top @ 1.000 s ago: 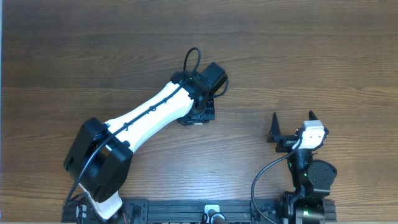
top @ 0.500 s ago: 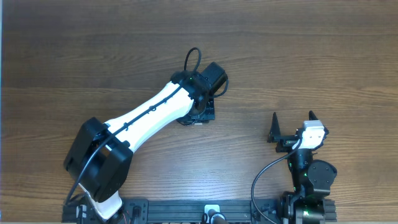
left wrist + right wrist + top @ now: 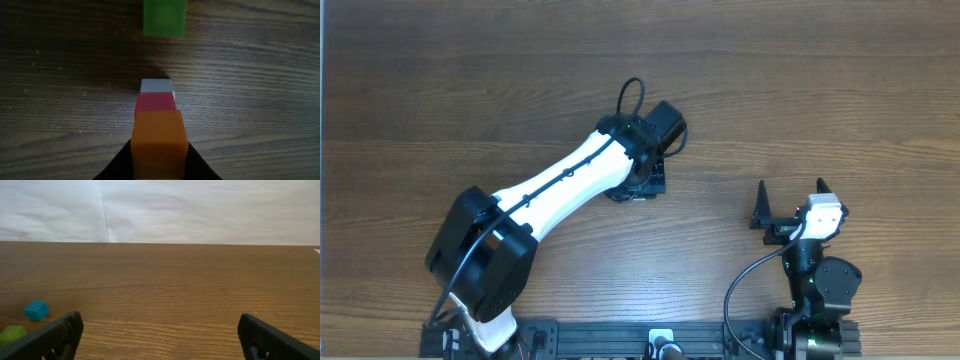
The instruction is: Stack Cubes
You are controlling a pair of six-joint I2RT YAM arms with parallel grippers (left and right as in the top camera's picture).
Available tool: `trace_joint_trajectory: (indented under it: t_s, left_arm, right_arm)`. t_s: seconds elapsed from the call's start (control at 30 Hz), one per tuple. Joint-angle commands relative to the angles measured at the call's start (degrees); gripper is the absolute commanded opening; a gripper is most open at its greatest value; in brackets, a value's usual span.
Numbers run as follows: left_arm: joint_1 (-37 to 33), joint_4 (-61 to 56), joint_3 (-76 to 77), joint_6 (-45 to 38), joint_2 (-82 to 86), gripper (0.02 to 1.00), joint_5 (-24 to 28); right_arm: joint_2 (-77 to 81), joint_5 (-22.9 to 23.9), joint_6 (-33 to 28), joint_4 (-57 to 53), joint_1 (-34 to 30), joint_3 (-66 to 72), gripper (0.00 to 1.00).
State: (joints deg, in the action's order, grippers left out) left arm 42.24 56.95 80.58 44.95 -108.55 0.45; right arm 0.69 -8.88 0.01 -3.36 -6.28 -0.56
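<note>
The white left arm stretches slantwise from its base to the middle of the brown wood-grain table with its wrist bent downward. The left pincer is closed on a matte orange cube, which sits above a red cube stacked on a pale grey cube; a green cube lies apart beyond them. The right arm is folded near its base, and the right pincer is spread wide, holding nothing.
</note>
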Motion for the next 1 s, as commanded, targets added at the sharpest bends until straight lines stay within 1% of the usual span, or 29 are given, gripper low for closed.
trace_joint_trajectory:
  t_s: [0.03, 0.13, 0.27, 0.33, 1.0]
  left_arm:
    - [-0.2, -0.6, 0.9, -0.9, -1.3, 0.102, 0.6]
    - [-0.2, -0.6, 0.9, -0.9, -1.3, 0.119, 0.6]
    - [-0.2, -0.6, 0.9, -0.9, -1.3, 0.251, 0.6]
    - [-0.2, -0.6, 0.9, -0.9, -1.3, 0.268, 0.6]
    - [-0.2, -0.3, 0.9, -0.9, -1.3, 0.253, 0.6]
  right_arm:
    - [-0.4, 0.3, 0.2, -0.3, 0.3, 0.2, 0.991]
    - [-0.4, 0.3, 0.2, -0.3, 0.3, 0.2, 0.991]
    - [-0.4, 0.3, 0.2, -0.3, 0.3, 0.2, 0.993]
    - [-0.4, 0.4, 0.2, -0.3, 0.3, 0.2, 0.993]
    - [-0.4, 0.3, 0.2, -0.3, 0.3, 0.2, 0.993]
